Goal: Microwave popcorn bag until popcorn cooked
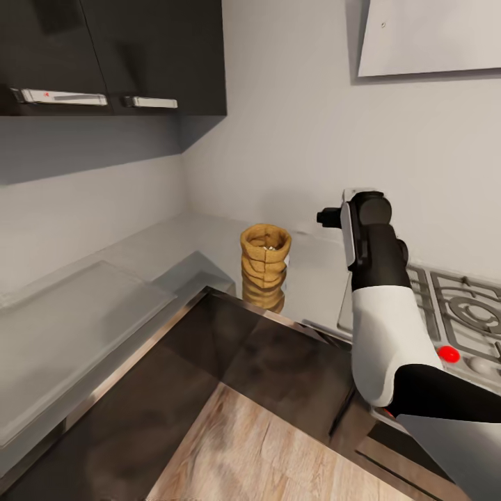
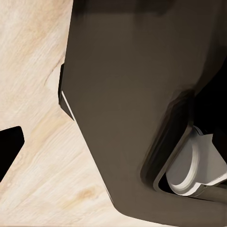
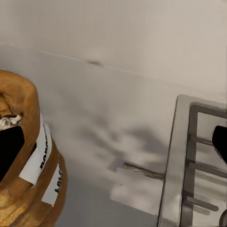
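Note:
The popcorn bag (image 1: 264, 268), crumpled golden-tan paper with an open rolled rim, stands upright on the pale grey countertop (image 1: 202, 240) in the kitchen corner. My right arm (image 1: 379, 292) is raised to the bag's right, with a gap between wrist and bag. In the right wrist view the bag (image 3: 28, 189) shows white labels and a few pale kernels at its mouth. My right gripper (image 3: 113, 146) is open, with dark fingertips (image 3: 220, 142) at the frame's sides and nothing held. My left gripper (image 2: 113, 142) hangs low and open over the wood floor. The microwave is out of view.
A steel gas hob (image 1: 459, 306) with grates and a red knob (image 1: 449, 353) lies right of the bag. Black wall cabinets (image 1: 111, 56) hang at upper left, and a pale hood (image 1: 431, 35) at upper right. A translucent board (image 1: 69, 327) lies on the left counter. Dark cabinet fronts (image 1: 243, 362) meet the wood floor (image 1: 264, 452).

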Robot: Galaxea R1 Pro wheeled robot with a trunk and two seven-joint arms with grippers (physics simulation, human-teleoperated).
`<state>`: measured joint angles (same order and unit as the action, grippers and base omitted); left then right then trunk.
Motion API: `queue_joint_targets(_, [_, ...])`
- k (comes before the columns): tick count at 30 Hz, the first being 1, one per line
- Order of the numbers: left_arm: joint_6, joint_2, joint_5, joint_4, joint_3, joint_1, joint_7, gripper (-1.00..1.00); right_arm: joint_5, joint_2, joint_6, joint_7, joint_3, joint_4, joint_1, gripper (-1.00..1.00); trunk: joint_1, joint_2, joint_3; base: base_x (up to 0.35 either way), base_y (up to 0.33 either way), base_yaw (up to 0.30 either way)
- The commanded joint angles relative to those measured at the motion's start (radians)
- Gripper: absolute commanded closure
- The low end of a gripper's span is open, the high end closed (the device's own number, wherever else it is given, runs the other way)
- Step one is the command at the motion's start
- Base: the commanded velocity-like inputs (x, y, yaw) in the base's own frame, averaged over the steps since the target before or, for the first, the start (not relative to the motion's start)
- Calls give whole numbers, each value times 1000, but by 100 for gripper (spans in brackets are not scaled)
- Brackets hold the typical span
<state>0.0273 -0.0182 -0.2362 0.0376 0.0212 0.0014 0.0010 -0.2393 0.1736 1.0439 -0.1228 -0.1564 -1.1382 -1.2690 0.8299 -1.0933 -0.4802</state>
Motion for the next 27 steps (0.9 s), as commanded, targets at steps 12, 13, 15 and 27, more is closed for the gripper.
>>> queue_joint_targets(12, [2, 0, -5, 1, 2, 0, -1, -100, -2, 1, 3, -4, -2, -3, 0, -100, 0, -1, -1, 0, 0, 213])
queue_joint_targets(13, [2, 0, -5, 1, 2, 0, -1, -100, -4, 1, 3, -5, -1, -3, -1, -100, 0, -1, -1, 0, 0, 23])
queue_joint_targets(15, [2, 0, -5, 1, 2, 0, 0, -100, -7, 1, 3, -7, 2, -3, -1, -100, 0, -1, -1, 0, 0, 9])
queue_joint_targets(27, [2, 0, -5, 1, 2, 0, 1, -100, -4, 1, 3, -61, 4, 258, -70, -100, 0, -1, -1, 0, 0, 1])
